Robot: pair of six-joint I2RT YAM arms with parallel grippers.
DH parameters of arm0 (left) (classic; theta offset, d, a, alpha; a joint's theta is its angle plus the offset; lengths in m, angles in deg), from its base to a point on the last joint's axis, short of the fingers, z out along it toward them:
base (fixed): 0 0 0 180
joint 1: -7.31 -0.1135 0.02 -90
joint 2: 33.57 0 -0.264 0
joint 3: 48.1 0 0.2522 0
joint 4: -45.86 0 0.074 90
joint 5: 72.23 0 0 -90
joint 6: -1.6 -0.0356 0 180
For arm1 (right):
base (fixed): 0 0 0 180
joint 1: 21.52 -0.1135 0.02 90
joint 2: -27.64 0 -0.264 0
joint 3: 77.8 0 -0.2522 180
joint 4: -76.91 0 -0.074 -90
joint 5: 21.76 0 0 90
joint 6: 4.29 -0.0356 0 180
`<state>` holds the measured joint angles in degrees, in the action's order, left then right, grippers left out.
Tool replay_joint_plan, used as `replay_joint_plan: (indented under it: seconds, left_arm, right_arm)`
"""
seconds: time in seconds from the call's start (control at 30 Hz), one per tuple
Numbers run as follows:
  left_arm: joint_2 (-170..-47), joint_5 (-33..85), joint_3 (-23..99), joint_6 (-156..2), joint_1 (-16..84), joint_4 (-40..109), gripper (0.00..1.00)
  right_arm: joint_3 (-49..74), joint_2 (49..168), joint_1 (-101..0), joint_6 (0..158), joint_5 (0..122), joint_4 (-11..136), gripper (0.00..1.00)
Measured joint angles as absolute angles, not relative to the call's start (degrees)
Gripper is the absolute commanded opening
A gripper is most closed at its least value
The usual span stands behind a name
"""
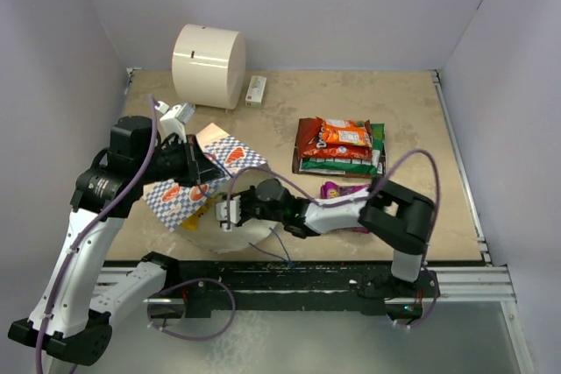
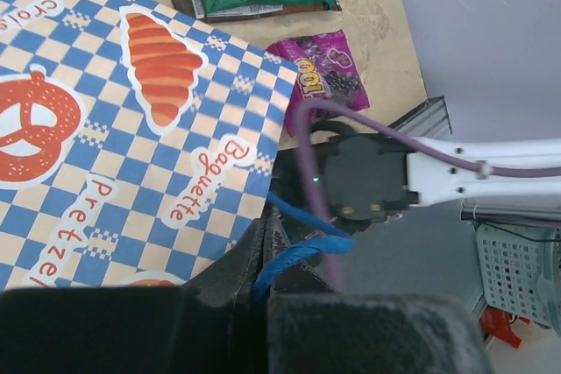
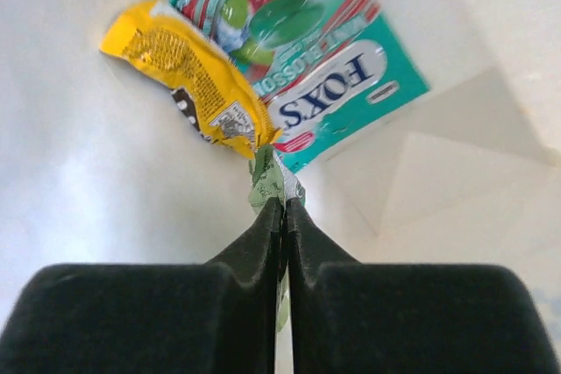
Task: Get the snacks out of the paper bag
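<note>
The blue-and-white checkered paper bag (image 1: 210,164) lies on its side at the left, with its cream mouth facing the front edge. My left gripper (image 1: 200,168) is shut on the bag's blue cord handle (image 2: 302,247) and holds the bag (image 2: 131,129) up. My right gripper (image 1: 230,212) reaches into the bag's mouth. In the right wrist view it (image 3: 282,203) is shut on the crumpled green edge of a snack packet (image 3: 270,179). That edge lies where an orange-yellow packet (image 3: 188,76) and a teal packet (image 3: 333,67) meet. I cannot tell whose edge it is.
A stack of brown, red-orange and green packets (image 1: 340,146) lies at the right middle, with a purple packet (image 1: 344,190) in front of it by the right arm. A big cream cylinder (image 1: 209,66) and a small white box (image 1: 255,91) stand at the back.
</note>
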<state>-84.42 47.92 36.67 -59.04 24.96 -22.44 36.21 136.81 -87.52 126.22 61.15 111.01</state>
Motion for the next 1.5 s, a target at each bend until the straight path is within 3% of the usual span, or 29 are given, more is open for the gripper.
replay_joint_plan:
  seconds: [0.47,0.83,1.13,1.37,1.5]
  left_arm:
    - [-90.8,43.4,37.9,-60.0,25.0,-21.5,0.00]
    - [-93.1,42.9,37.8,-60.0,25.0,-18.3,0.00]
    - [-92.8,42.5,37.8,-60.1,25.0,-18.9,0.00]
    - [-92.3,42.6,37.8,-60.0,25.0,-19.7,0.00]
    - [-91.9,42.7,37.8,-60.0,25.0,-19.9,0.00]
  right_arm:
    - [38.7,95.2,-87.6,111.0,43.0,75.2,0.00]
    - [24.5,78.8,-87.7,89.4,68.7,43.0,0.00]
    - [11.4,88.4,-86.5,68.7,105.3,25.5,0.00]
    - [6.6,104.4,-66.8,63.4,108.7,20.8,0.00]
    - [-0.6,113.8,-61.5,66.4,110.7,19.1,0.00]
